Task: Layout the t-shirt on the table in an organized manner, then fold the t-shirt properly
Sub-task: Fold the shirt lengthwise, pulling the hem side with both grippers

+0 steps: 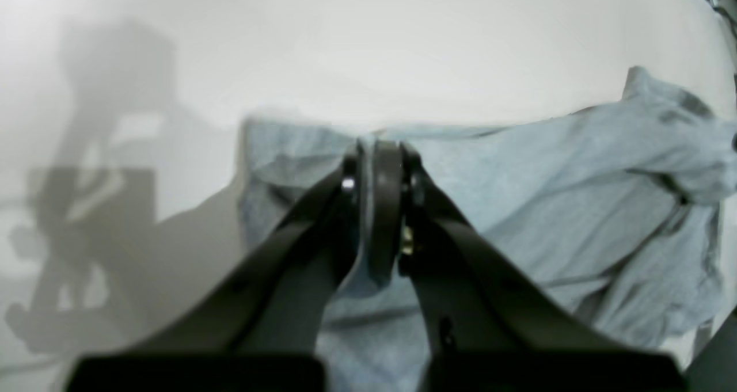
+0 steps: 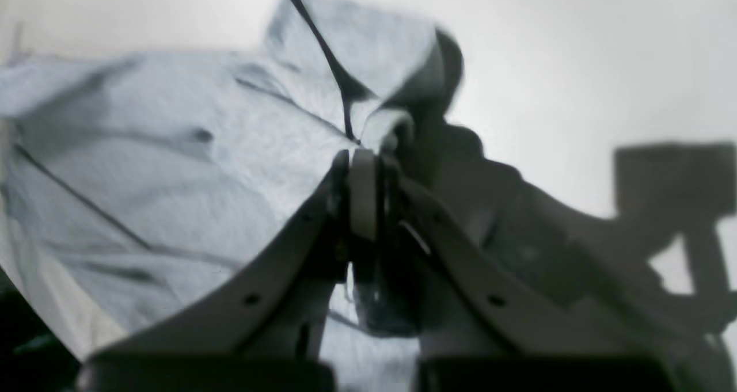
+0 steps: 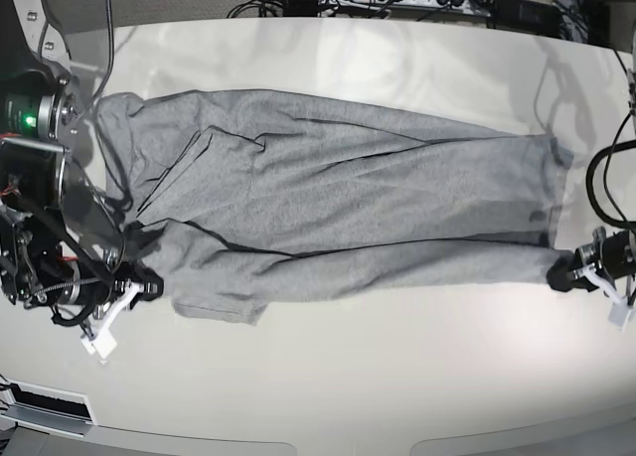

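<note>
— Two claws, one garment: what is each doing?

— The left claw (image 1: pixel 377 150) is pressed together on a fold of the t-shirt (image 3: pixel 338 198), pinching grey cloth at one end. The right claw (image 2: pixel 368 153) pinches the opposite end the same way, its jaws closed with fabric bunched between them.

— Where does the shirt lie?

— Stretched long and narrow between the two claws across the pale counter (image 3: pixel 378 377), creased along its length, with one sleeve doubled over close to the right claw.

— Anything hard to make out?

— Plenty. Both wrist views are blurred, and each claw's own frame covers the cloth directly beneath it. In the left wrist view the far end of the shirt runs out of frame. From the base view each claw shows plainly at the shirt's edge, but the collar cannot be picked out.

— Any lettering readable?

— None can be read; only plain heather-grey fabric faces up, and no brand or label shows.
</note>
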